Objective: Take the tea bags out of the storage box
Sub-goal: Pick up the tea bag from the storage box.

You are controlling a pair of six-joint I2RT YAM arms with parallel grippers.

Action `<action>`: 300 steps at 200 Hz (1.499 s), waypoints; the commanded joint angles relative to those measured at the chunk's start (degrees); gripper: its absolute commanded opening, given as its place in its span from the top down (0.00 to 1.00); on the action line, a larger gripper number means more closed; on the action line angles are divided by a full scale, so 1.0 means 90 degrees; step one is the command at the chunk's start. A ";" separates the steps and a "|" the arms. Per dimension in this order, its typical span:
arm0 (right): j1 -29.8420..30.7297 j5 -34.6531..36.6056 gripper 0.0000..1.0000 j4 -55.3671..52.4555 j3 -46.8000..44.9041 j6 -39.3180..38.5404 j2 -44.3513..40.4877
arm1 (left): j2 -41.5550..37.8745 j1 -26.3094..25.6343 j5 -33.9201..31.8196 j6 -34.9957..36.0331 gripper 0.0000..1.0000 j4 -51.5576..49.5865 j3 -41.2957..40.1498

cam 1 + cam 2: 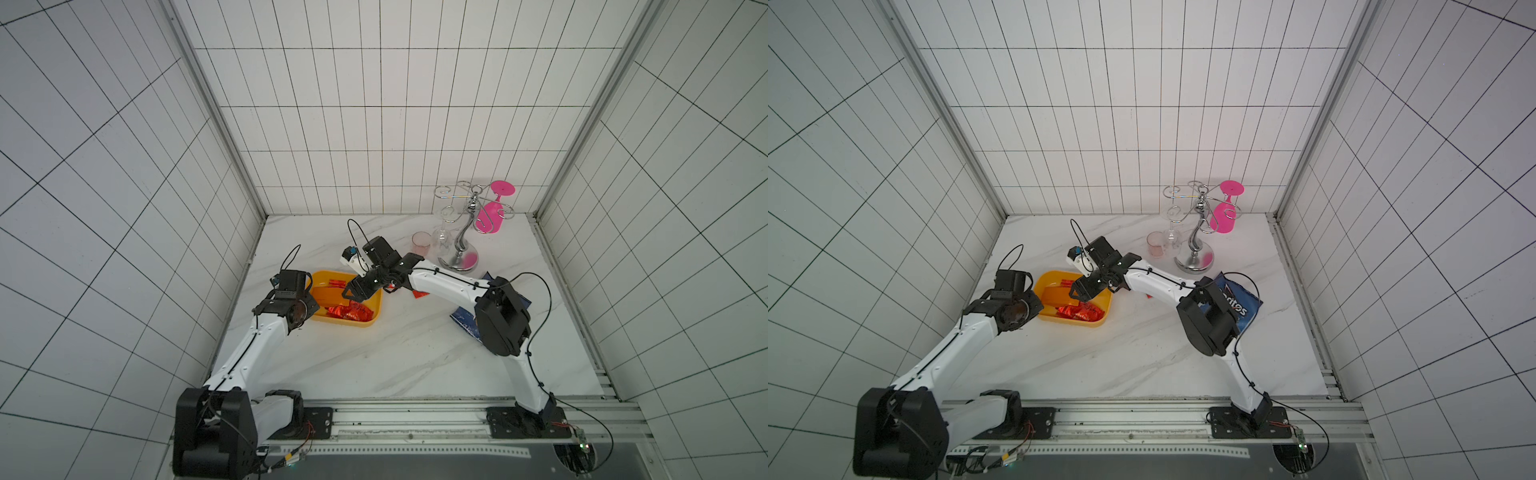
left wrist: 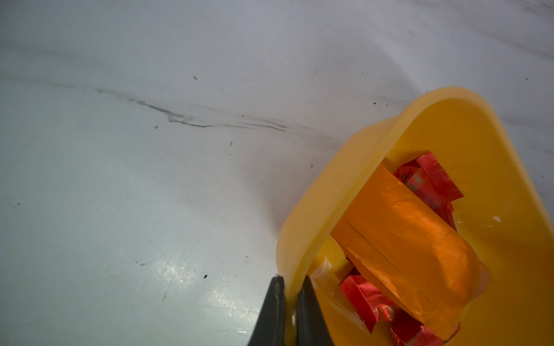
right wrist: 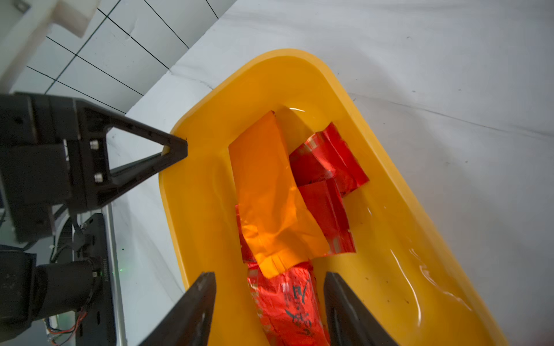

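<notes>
**Approach to a pick.** The storage box (image 1: pixel 353 325) stands on the bench (image 1: pixel 395 365) toward the robot's left. The tea bags (image 3: pixel 325 206) seen here lie inside it in a loose, overlapping heap, with 1 orange sachet (image 3: pixel 263 191) on top and red ones beneath and beside it. The left end effector (image 2: pixel 290 281) is clamped on the box's rim, 1 finger outside the wall and 1 inside, and this probably steadies the box. The right end effector (image 3: pixel 268 274) hangs over the box interior with its jaws apart and nothing held. The governing relation is that 1 red sachet (image 3: pixel 287 302) lies between the 2 right fingers in the right wrist view, touching neither. Its long axis runs roughly along the fingers' reach, so the jaws would close across its narrow width. Its far end is tucked under the orange sachet. The right arm is the nearer and the only free one. A straight descent and closure seems sufficient, with some risk of dragging the orange sachet up too. A red scrap (image 1: pixel 419 294) on the bench under the right arm is too hidden to identify.
</notes>
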 commanded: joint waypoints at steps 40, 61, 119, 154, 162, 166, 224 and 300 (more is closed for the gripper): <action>-0.0112 -0.0446 0.36 -0.0241 0.0914 0.0562 0.0865 | -0.0206 -0.0038 -0.0052 0.0091 1.00 0.0147 -0.0063; -0.0133 -0.0545 0.37 -0.0270 0.0987 0.0610 0.0930 | -0.0221 -0.0042 -0.0071 0.0085 1.00 0.0153 -0.0068; -0.0137 -0.0546 0.36 -0.0310 0.1016 0.0801 0.0997 | -0.0201 -0.0043 -0.0078 0.0080 1.00 0.0153 -0.0072; -0.0161 -0.0320 0.31 -0.0391 0.1023 0.0814 0.1081 | -0.0196 -0.0049 -0.0058 0.0081 1.00 0.0158 -0.0083; -0.0156 -0.0440 0.33 -0.0414 0.1058 0.0849 0.1110 | -0.0186 -0.0049 -0.0062 0.0081 1.00 0.0164 -0.0082; -0.0149 -0.0507 0.35 -0.0421 0.1078 0.0868 0.1124 | -0.0185 -0.0049 -0.0056 0.0081 1.00 0.0168 -0.0085; -0.0211 -0.0185 0.30 -0.0414 0.0972 0.0941 0.1125 | -0.0193 -0.0049 -0.0083 0.0081 1.00 0.0177 -0.0095; -0.0188 -0.0928 0.57 -0.0410 0.1308 0.1002 0.1219 | -0.0160 -0.0049 -0.0085 0.0081 1.00 0.0177 -0.0086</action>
